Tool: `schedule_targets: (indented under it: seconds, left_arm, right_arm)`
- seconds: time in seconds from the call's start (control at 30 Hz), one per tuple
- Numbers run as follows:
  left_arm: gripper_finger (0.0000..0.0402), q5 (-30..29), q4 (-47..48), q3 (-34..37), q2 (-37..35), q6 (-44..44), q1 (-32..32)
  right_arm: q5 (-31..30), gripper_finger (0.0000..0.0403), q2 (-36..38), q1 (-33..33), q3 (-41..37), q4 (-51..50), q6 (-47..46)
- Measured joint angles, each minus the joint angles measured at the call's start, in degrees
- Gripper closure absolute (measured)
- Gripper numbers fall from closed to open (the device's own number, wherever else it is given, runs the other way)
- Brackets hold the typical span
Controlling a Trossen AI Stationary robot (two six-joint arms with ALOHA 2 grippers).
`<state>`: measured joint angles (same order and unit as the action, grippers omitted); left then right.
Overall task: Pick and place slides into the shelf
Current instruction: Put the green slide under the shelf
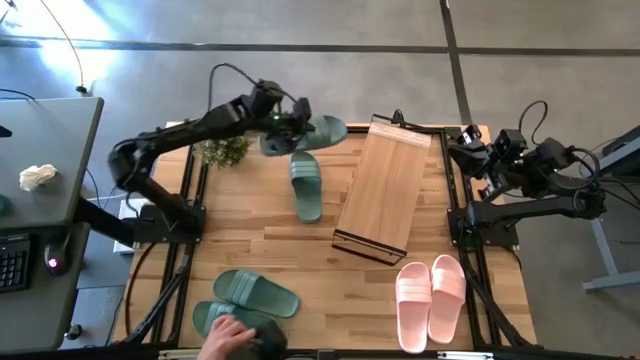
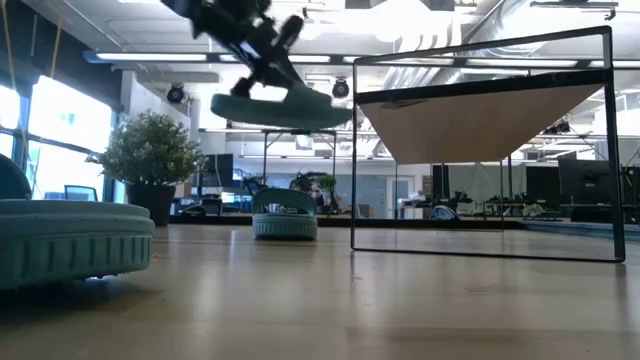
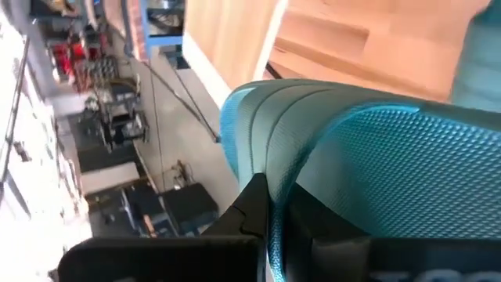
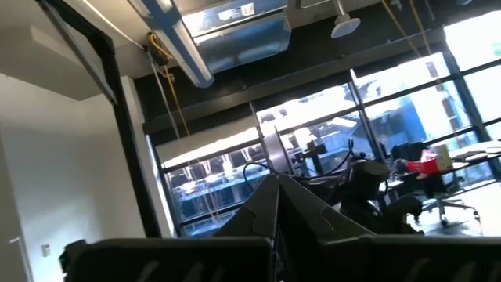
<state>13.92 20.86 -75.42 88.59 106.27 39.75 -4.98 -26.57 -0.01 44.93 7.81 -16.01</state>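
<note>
I hold a green slide (image 1: 318,131) with a bumpy sole, up in the air near the shelf (image 1: 385,187). It lies flat and long, pointing sideways at the shelf. My left gripper (image 1: 285,120) is clamped on its edge, arm stretched out. My right gripper (image 1: 472,150) is closed, waiting at the table edge.

Bare wooden table (image 1: 250,240) lies open between the light-wood, dark-framed shelf (image 1: 385,185) and the two green rubber slides (image 1: 250,300) at the near edge. One green ridged slide (image 1: 307,185) lies just beside the shelf's left side, narrowing that passage. The pale pink rubber pair (image 1: 432,295) sits near the shelf's near end.
</note>
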Motion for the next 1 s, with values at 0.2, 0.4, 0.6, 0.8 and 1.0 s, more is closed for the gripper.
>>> schedule_targets:
  seconds: [0.2,0.4,0.6,0.8,1.0]
  left_arm:
    - [0.0401,-3.83,1.95,-9.35,10.62,6.40,1.27]
    - [0.0401,-2.76,8.74,-17.10,19.20,12.97,2.66]
    - [0.0401,1.26,8.90,-18.51,24.00,16.95,2.54]
    - [0.0401,3.05,8.18,-18.47,27.67,19.18,2.24]
    - [0.0401,3.87,2.52,-18.48,30.16,19.49,0.44]
  right_arm:
    - [-2.13,0.0402,-0.02,0.00,-0.01,-0.35,0.04]
    - [-4.26,0.0402,-0.02,0.00,0.01,-0.43,0.06]
    - [-6.83,0.0402,-0.04,0.01,-0.01,-1.22,1.53]
    - [-8.50,0.0402,-0.07,0.00,-0.01,-1.97,1.27]
    - [-10.52,0.0402,-0.07,0.00,-0.01,-2.03,1.07]
